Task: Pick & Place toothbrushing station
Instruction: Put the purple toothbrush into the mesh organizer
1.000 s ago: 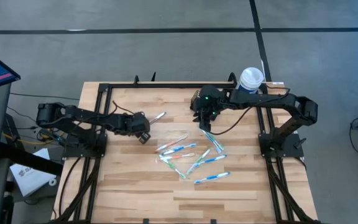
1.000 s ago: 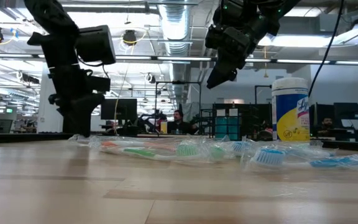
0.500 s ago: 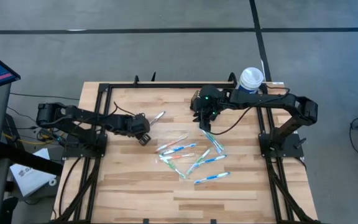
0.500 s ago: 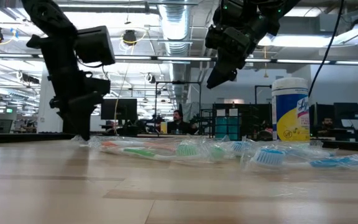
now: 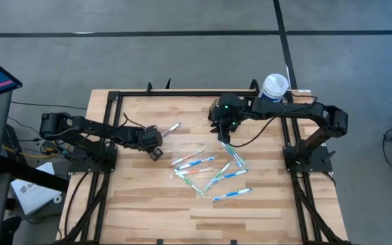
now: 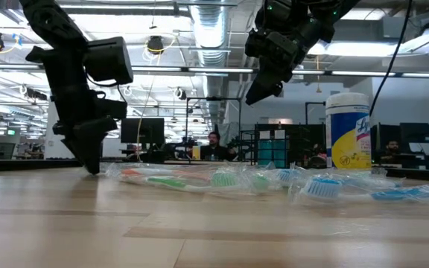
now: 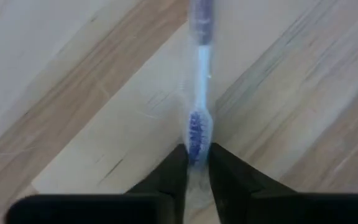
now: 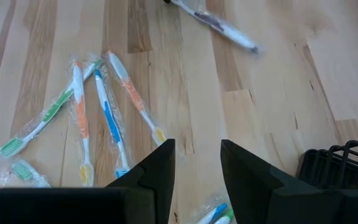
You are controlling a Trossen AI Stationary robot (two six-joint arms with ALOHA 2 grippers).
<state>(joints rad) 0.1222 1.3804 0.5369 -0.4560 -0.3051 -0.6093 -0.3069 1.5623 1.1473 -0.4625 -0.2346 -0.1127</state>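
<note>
My left gripper points down at the table, shut on the end of a clear-wrapped toothbrush with blue bristles that lies alone left of the pile. My right gripper hangs open and empty above the table, over the far end of the pile of wrapped toothbrushes. The black wire-mesh caddy stands on the table beside my right gripper. In the high view my right arm mostly hides it. My left gripper pinches the toothbrush's bristle end between its two fingers. The fingers slant down from the table's left and lie along the brush. The brush lies flat on the table and reaches away from the fingers.
A white-lidded white, yellow and blue canister stands at the far right edge. Several wrapped toothbrushes lie scattered at the table's middle. Bare wood lies at the near side and the left.
My left gripper has sunk toward the table and shifted a little toward the table's left edge, so its fingertips now stand at the tabletop. My right arm has kept still.
</note>
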